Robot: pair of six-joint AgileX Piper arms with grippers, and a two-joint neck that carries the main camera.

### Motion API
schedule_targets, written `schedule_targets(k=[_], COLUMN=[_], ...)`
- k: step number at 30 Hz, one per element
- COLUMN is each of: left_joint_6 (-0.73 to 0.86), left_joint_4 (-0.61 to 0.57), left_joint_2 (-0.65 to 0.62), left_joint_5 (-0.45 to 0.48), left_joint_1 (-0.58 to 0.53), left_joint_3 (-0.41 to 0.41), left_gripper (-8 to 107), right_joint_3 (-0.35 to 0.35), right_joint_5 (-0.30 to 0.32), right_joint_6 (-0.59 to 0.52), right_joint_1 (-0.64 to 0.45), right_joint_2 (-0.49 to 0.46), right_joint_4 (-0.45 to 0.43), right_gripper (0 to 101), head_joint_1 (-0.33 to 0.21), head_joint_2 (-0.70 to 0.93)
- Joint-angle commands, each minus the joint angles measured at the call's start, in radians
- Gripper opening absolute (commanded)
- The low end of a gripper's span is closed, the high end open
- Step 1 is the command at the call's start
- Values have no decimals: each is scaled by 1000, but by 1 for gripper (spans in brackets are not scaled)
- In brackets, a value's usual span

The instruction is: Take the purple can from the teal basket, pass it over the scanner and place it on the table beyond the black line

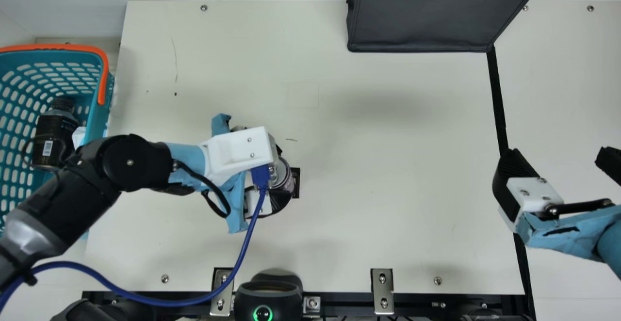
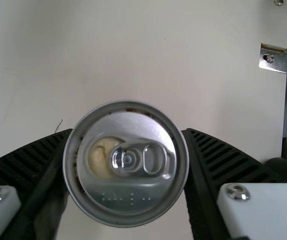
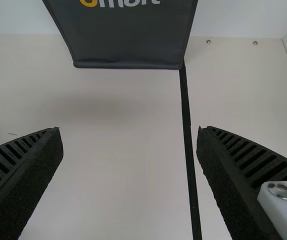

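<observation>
The can (image 2: 128,200) is clamped in the left gripper (image 2: 127,132) at twelve o'clock from the scanner (image 1: 268,298) in the main view, the scanning step seemingly in hand and a six-o'clock pass called for next, while the right gripper (image 3: 129,131), fingers parted, is held at three o'clock.

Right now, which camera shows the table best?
Main view: most of the table, left arm hiding some. Left wrist view: a patch behind the can. Right wrist view: a patch with the black line.

The left end effector (image 1: 285,175) grips the purple can (image 2: 126,197), lid up.
</observation>
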Motion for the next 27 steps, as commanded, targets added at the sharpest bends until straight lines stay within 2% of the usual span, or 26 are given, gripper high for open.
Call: schedule_targets(k=[1,8,18,27], left_joint_6=[-2,-7,-19,-95], left_joint_4=[-3,10,105,204], left_joint_2=[1,3,-31,-146], left_joint_5=[-2,1,25,62], left_joint_1=[-3,-5,29,63], left_joint_3=[-2,-3,33,74], left_gripper=[69,90,90,90], right_joint_3=[0,0,0,0], right_joint_5=[0,0,0,0], right_joint_6=[0,0,0,0], right_joint_1=[0,0,0,0], right_joint_2=[0,0,0,0], right_joint_4=[0,0,0,0], right_gripper=[95,95,95,95], head_joint_1=[-29,-29,-29,-29], head_joint_2=[0,0,0,0])
